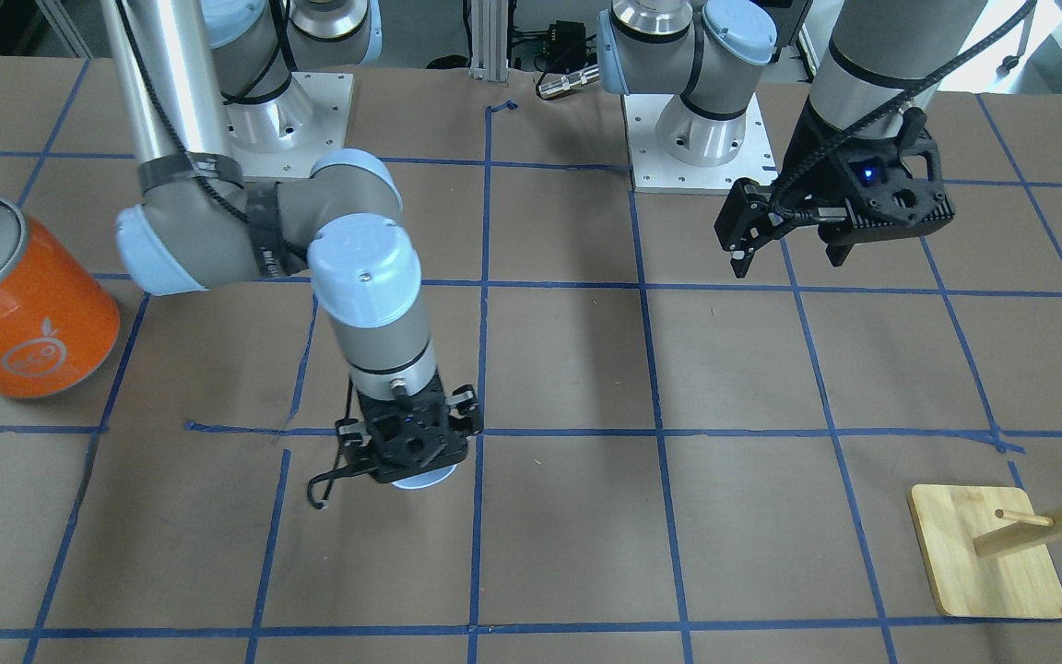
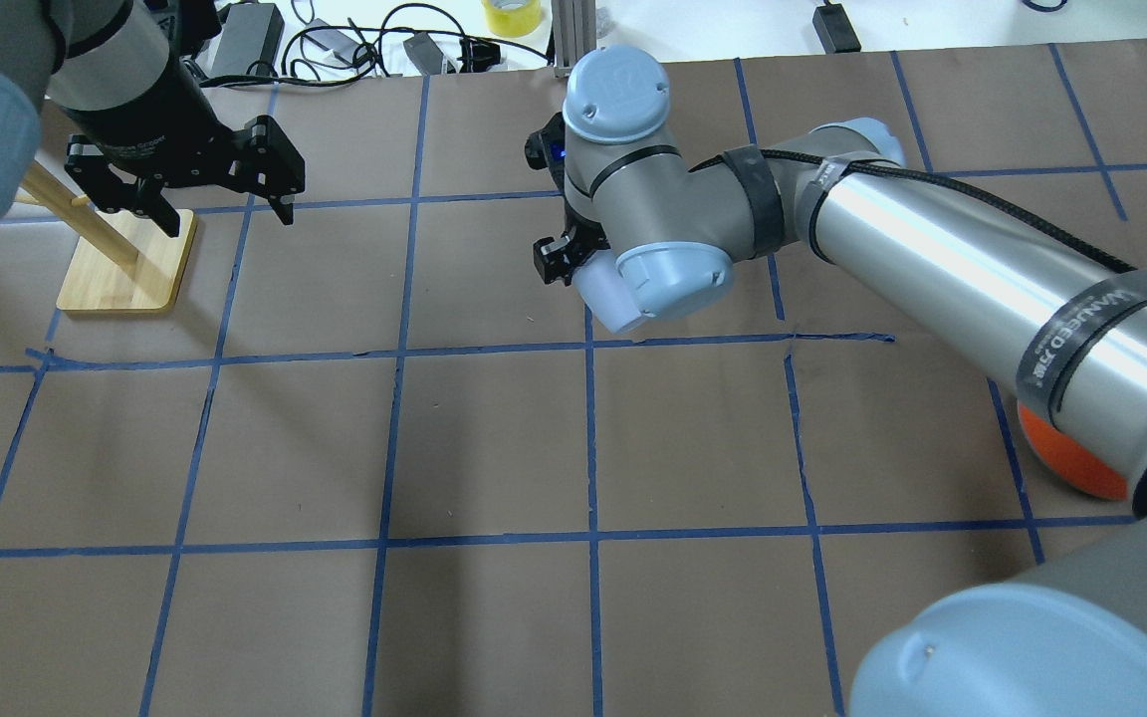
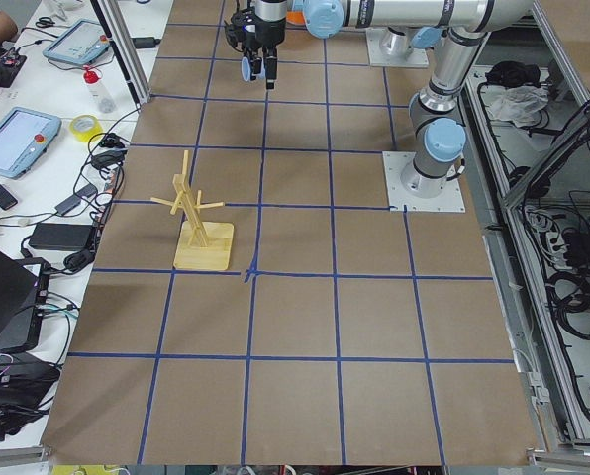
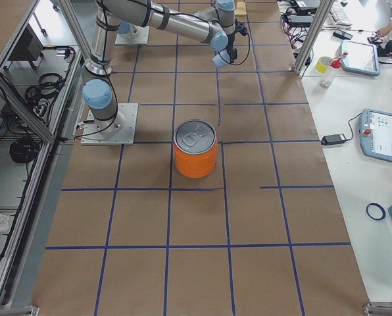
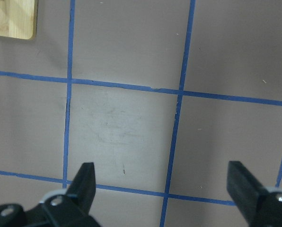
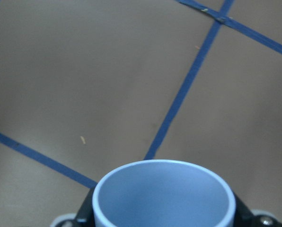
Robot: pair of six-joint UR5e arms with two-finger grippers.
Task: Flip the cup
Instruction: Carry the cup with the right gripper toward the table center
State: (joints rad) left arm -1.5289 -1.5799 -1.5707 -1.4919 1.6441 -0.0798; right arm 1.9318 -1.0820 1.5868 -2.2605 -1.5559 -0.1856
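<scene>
Two grippers are seen. The cup (image 6: 163,194) is squeezed by R gripper (image 1: 411,450) and held up over the table (image 1: 568,369), beside a blue tape line (image 1: 481,369). L gripper (image 1: 789,251) is spread wide, w/ nothing held.

A table (image 2: 494,448) covered in brown paper carries a grid of blue tape (image 2: 590,438). Seen from overhead, an orange can (image 4: 196,158) with a silver pull-tab top stands upright at four o'clock. It is well apart from a wooden peg rack (image 3: 198,223) at ten o'clock, upright on its flat base. Past the table's edge at twelve o'clock lie a yellow tape roll (image 2: 511,14), black cables (image 2: 354,40) and a power brick (image 2: 245,40). A white bench (image 4: 341,197) holds two tablets (image 3: 16,139), a bottle (image 3: 99,91) and a blue ring (image 4: 376,211).
</scene>
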